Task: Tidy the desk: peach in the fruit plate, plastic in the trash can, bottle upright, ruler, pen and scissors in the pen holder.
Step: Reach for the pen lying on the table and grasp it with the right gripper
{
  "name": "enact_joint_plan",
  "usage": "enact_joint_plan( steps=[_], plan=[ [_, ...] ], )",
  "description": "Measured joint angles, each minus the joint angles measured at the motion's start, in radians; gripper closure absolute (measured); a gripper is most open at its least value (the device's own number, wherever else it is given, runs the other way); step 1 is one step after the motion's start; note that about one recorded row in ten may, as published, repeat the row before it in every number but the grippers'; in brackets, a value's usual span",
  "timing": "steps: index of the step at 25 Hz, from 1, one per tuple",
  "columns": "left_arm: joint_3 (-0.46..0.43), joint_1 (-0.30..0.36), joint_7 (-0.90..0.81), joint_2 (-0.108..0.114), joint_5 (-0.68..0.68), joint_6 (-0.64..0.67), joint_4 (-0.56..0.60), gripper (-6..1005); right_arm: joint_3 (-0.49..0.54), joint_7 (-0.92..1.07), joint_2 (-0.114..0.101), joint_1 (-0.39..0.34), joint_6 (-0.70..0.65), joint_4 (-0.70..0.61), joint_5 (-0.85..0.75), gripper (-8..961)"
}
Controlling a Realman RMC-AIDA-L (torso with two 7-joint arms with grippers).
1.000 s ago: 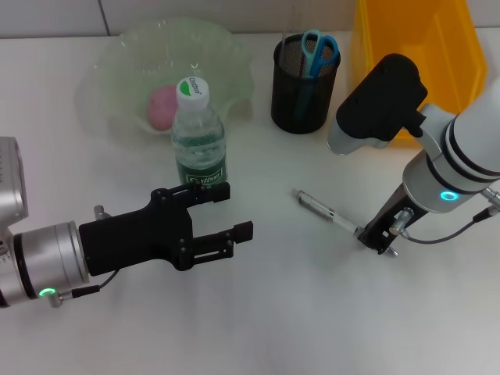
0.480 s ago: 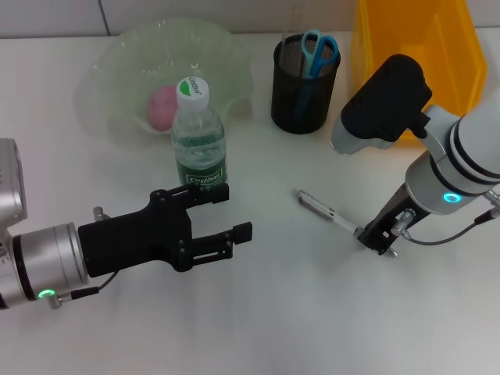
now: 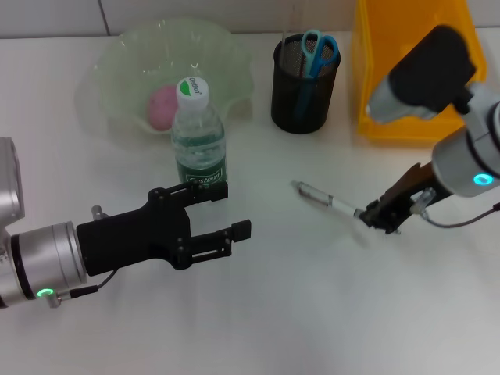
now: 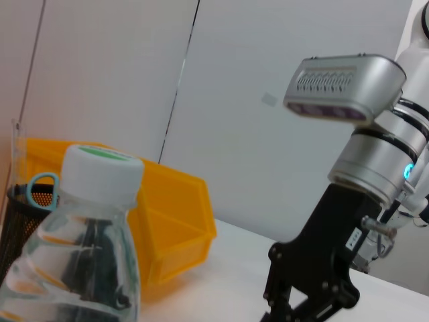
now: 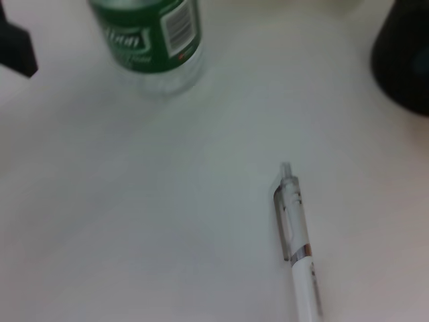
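The right end effector is low over the white tabletop, its black fingers closed on one end of the slim white and silver pen, whose other end points toward the clear plastic water bottle with a green label and white cap. In the right wrist view the pen is being lifted off the tabletop with its clip end free, and the bottle's base stands well apart from it. The left end effector hovers just in front of the bottle, its two black fingers spread apart and holding nothing. The bottle stands upright beside the pale green, wavy-rimmed glass fruit plate, which holds the pink peach. The black mesh pen holder carries the blue-handled scissors and what looks like a clear ruler. The yellow plastic bin stands just beside the holder.
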Motion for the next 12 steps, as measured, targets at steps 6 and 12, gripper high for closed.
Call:
enact_joint_plan(
  steps=[6, 12],
  plan=[
    [-0.004, 0.000, -0.002, 0.000, 0.000, 0.002, 0.000, 243, 0.119, -0.083, 0.001, -0.030, -0.019, -0.030, 0.089, 846],
    [-0.004, -0.005, -0.008, 0.000, 0.000, 0.002, 0.000, 243, 0.245, -0.150, 0.000, -0.056, -0.054, -0.058, 0.174, 868]
  ],
)
